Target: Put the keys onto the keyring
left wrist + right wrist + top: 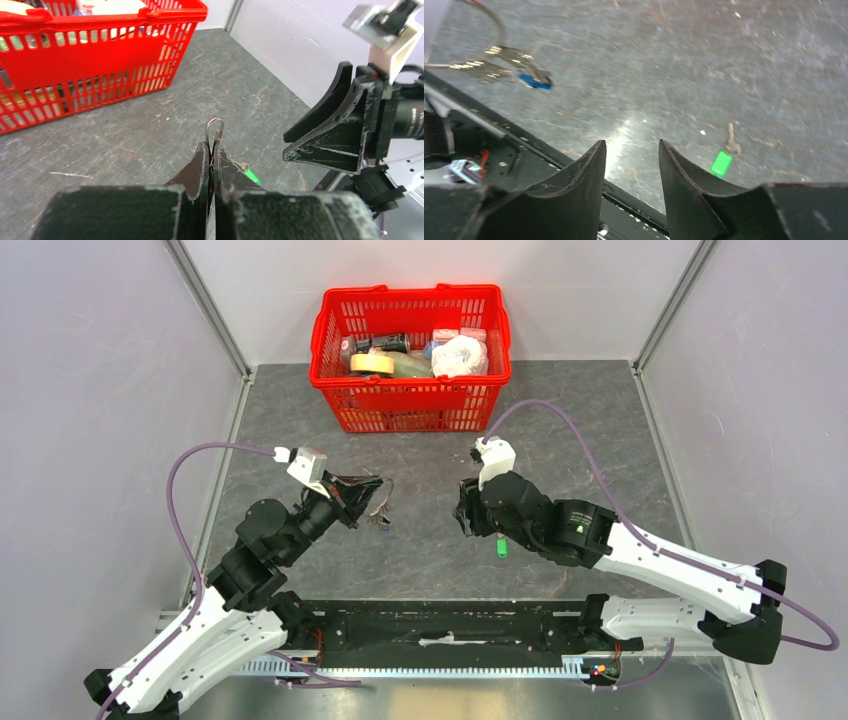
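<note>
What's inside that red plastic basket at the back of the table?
The red plastic basket holds a roll of tan tape, a crumpled white bundle and some dark containers. Whatever lies beneath them is covered.

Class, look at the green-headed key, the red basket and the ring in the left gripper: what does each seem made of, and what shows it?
The green-headed key: likely plastic head, flat bright colour; dull grey metal blade. The red basket: moulded plastic, slightly glossy lattice walls. The ring: thin shiny wire, probably steel.
</note>
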### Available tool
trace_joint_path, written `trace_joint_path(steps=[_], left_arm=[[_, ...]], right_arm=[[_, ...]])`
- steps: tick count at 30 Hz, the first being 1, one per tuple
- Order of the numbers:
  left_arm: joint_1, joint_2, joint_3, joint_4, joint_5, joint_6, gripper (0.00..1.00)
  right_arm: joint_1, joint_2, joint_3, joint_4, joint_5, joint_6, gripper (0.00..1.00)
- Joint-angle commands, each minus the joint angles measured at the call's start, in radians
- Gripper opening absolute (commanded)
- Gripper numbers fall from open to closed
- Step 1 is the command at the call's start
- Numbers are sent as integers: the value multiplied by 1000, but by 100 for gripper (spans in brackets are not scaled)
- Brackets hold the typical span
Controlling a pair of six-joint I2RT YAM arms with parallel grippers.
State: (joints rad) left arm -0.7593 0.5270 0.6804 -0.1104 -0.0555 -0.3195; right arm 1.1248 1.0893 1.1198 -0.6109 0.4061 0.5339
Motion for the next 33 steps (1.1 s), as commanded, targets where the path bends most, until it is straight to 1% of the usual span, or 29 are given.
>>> trace_joint_path(steps=[1, 5, 10, 15, 20, 23, 25, 27, 33], left_arm=[[2, -10, 17, 6, -76, -4, 2], [2, -10, 17, 3, -81, -7, 2], [1, -15, 13, 2, -74, -14, 2], [2, -17, 10, 5, -60, -20, 2], [2, -16, 8, 11, -57, -23, 2], [2, -15, 8, 11, -49, -24, 2], [2, -12, 9, 11, -49, -24, 2], [2, -10, 9, 11, -45, -23, 2], [2, -8, 4, 15, -42, -26, 2]], right_arm=[[-33, -14, -66, -63, 60, 81, 50], [-69, -24, -127, -76, 64, 116, 48], [-145, -46, -207, -99, 58, 184, 46], [-200, -66, -303, -93, 56, 214, 43], [-221, -13, -338, -75, 90, 213, 43], [-241, 27, -360, -34, 72, 196, 43], [-262, 56, -368, -10, 40, 200, 43], [-277, 87, -373, 12, 8, 215, 46], [-295, 145, -370, 73, -14, 289, 53]])
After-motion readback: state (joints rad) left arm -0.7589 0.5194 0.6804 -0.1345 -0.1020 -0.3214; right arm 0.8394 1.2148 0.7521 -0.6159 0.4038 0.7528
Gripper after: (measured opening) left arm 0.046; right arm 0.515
